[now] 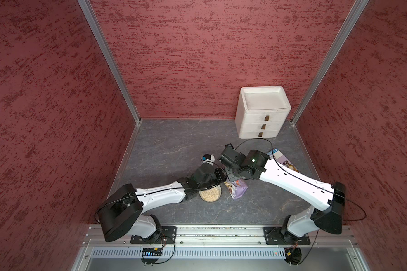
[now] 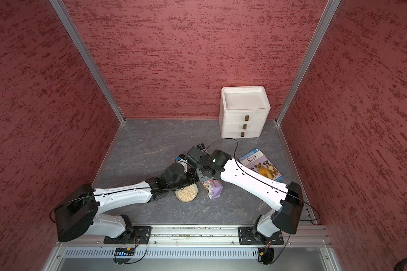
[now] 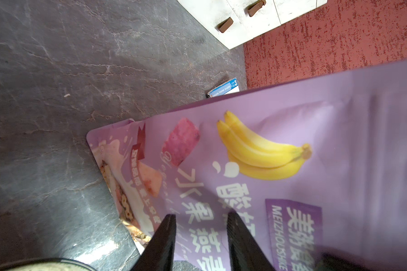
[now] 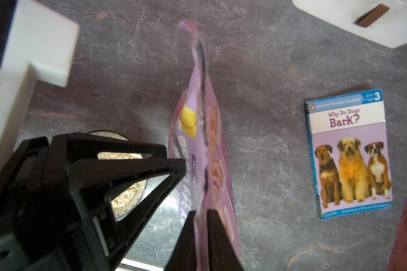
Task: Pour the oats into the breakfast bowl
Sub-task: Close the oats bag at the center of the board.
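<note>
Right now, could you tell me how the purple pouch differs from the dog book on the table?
The pouch is held edge-up, pinched by the right pincer; the book lies flat, untouched. The pouch is soft and creased, printed with bananas; the book is a neat rectangle showing three dogs. The pouch is next to the bowl; the book lies farther away. Both have lilac fronts.

1. In both top views the light is even, soft and from overhead, and the focus is sharp. Shadows on the tabletop [image 1: 174, 150] are faint, and the walls [image 1: 45, 117] splay at the frame edges.
2. Left wrist view: the pouch [image 3: 291, 131] blurs toward the lens, and a glare patch sits on the tabletop.
3. Right wrist view: the book [image 4: 348, 152] is crisp, the close foreground is dark and soft, and the pouch edge is smeared.
</note>
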